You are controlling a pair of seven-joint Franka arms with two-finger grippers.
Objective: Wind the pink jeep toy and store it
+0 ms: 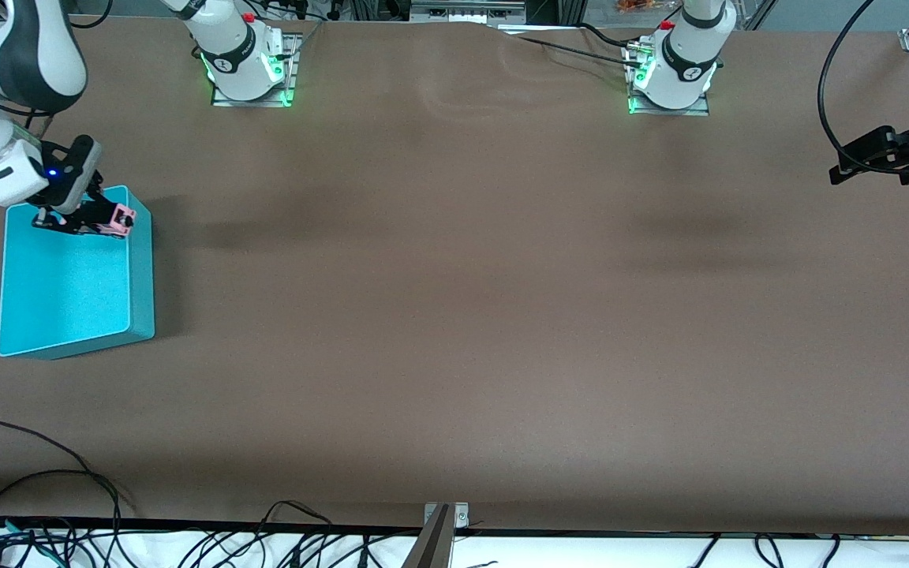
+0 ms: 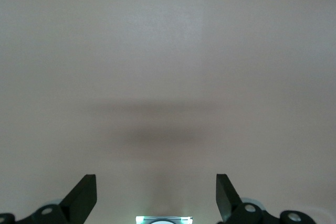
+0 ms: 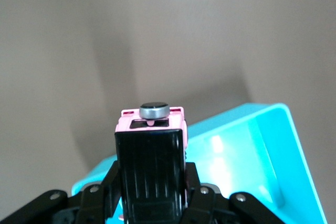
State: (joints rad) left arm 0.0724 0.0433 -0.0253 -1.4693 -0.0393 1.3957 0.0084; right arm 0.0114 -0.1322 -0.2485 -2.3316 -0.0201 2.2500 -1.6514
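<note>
No words, brand names or numbers can be read in any view. The only marks are small round dark emblems on the two white arm bases at the top of the front view, one on the right arm's base [image 1: 222, 65] and one on the left arm's base [image 1: 690, 74]; what they show is too small to tell.

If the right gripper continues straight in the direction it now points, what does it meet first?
Probably the small teal plastic bin: the right gripper, shut on the light pink jeep toy, hangs over the bin's upper edge, though depth is uncertain.
</note>
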